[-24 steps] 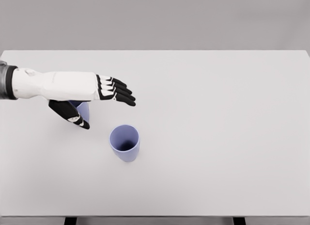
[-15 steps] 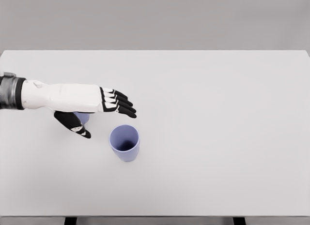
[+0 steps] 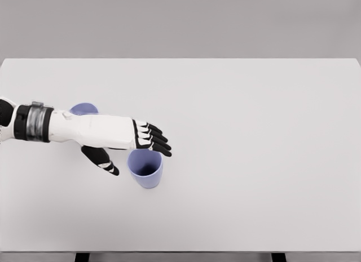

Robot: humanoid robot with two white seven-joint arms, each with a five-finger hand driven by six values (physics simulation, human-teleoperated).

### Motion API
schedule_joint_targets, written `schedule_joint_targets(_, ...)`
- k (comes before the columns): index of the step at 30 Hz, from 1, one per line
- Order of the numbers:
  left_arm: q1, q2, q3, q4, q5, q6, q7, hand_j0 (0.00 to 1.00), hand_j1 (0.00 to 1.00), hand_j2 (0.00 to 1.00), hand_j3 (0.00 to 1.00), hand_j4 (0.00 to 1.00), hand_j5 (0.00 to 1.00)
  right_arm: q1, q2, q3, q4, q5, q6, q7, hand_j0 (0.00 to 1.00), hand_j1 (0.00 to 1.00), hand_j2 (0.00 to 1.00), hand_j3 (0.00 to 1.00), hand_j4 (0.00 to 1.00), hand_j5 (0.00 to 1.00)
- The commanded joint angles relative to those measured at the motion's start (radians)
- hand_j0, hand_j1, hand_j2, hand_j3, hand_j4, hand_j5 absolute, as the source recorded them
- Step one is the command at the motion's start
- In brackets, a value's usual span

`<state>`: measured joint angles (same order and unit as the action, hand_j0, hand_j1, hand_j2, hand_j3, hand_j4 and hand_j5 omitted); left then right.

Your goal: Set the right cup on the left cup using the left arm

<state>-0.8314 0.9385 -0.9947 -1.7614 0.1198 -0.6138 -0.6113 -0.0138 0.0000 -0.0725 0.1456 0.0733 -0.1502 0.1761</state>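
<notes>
I see the right cup (image 3: pixel 145 168) standing upright on the table (image 3: pixel 254 138), left of the middle and toward the near edge. It is a plain lilac-blue tumbler with no handle, mouth up, walls tapering a little to the base. I look straight down into its open mouth; the inside falls into shadow toward the bottom. The rim looks thin and even, and nothing lies inside that I can make out.

My left hand (image 3: pixel 127 142) reaches in from the left edge, its white forearm lying across the table. The hand is wide: the four black-and-white fingers (image 3: pixel 155 139) stretch out nearly straight and close together, pointing right, their tips over the far rim of the right cup. The thumb (image 3: pixel 104 162) hangs down and toward me, just beside the cup's left wall. So the cup sits in the gap between fingers and thumb, but I cannot tell whether either touches it. The hand holds nothing.

The left cup (image 3: pixel 84 109) is the same lilac-blue. Only an arc of its rim shows behind the forearm, farther back and to the left, well apart from the right cup.
</notes>
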Motion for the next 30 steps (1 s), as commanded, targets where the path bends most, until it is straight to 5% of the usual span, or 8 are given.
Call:
schedule_joint_targets(1, 0.002, -0.01, 0.002, 0.0, -0.002, 0.003, 0.0, 1.0, 1.0, 1.0, 1.0, 1.0, 1.0, 0.0, 0.0, 0.0, 0.0, 0.0, 0.0, 0.0, 1.0, 1.0, 1.0, 1.0, 1.0, 1.0)
schedule_joint_targets(16, 0.02, -0.043, 0.01, 0.019, -0.005, 0.003, 0.0, 1.0, 1.0, 1.0, 1.0, 1.0, 1.0, 0.0, 0.0, 0.0, 0.0, 0.0, 0.0, 0.0, 1.0, 1.0, 1.0, 1.0, 1.0, 1.0)
schedule_joint_targets(22, 0.017, -0.046, 0.041, 0.056, -0.127, 0.003, 0.0, 1.0, 1.0, 1.0, 1.0, 1.0, 1.0, 0.0, 0.0, 0.0, 0.0, 0.0, 0.0, 0.0, 1.0, 1.0, 1.0, 1.0, 1.0, 1.0)
schedule_joint_targets(30, 0.054, -0.087, 0.044, 0.083, -0.137, 0.003, 0.0, 1.0, 1.0, 1.0, 1.0, 1.0, 1.0, 0.0, 0.0, 0.0, 0.0, 0.0, 0.0, 0.0, 1.0, 1.0, 1.0, 1.0, 1.0, 1.0)
